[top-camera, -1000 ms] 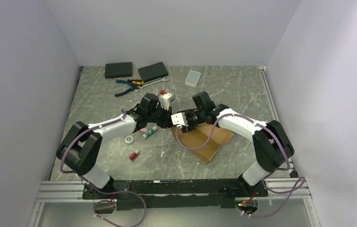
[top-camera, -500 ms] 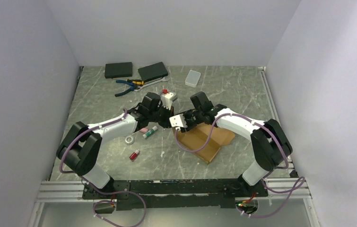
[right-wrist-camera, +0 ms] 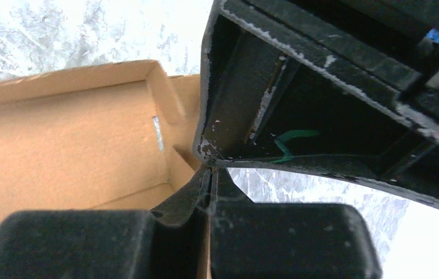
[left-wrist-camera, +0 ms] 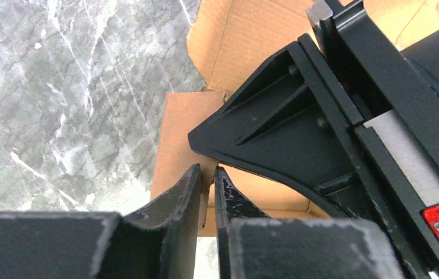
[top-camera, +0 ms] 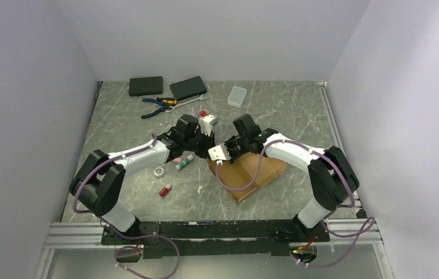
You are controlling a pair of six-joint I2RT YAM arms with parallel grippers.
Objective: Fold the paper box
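Note:
The paper box (top-camera: 263,170), brown cardboard with raised walls, lies at the middle right of the table. Both grippers meet at its left corner. My left gripper (top-camera: 206,146) stands open by a narrow slit, with a thin cardboard flap edge (left-wrist-camera: 182,133) between its fingers and a sliver of gap beside it (left-wrist-camera: 207,172). My right gripper (top-camera: 221,152) is shut on a box wall, and cardboard shows pinched between its fingers (right-wrist-camera: 211,172). The box's open inside (right-wrist-camera: 71,133) fills the left of the right wrist view. In each wrist view the other arm's black body hides the box's far side.
Two flat black boxes (top-camera: 145,86) (top-camera: 188,87), pliers (top-camera: 159,104) and a translucent case (top-camera: 236,96) lie at the back. A tape ring (top-camera: 159,171), small tubes (top-camera: 182,161) and a red-capped vial (top-camera: 165,189) lie left of the box.
The right gripper has shut on the box wall. The left jaws have parted slightly. The box has slid and turned toward the near left.

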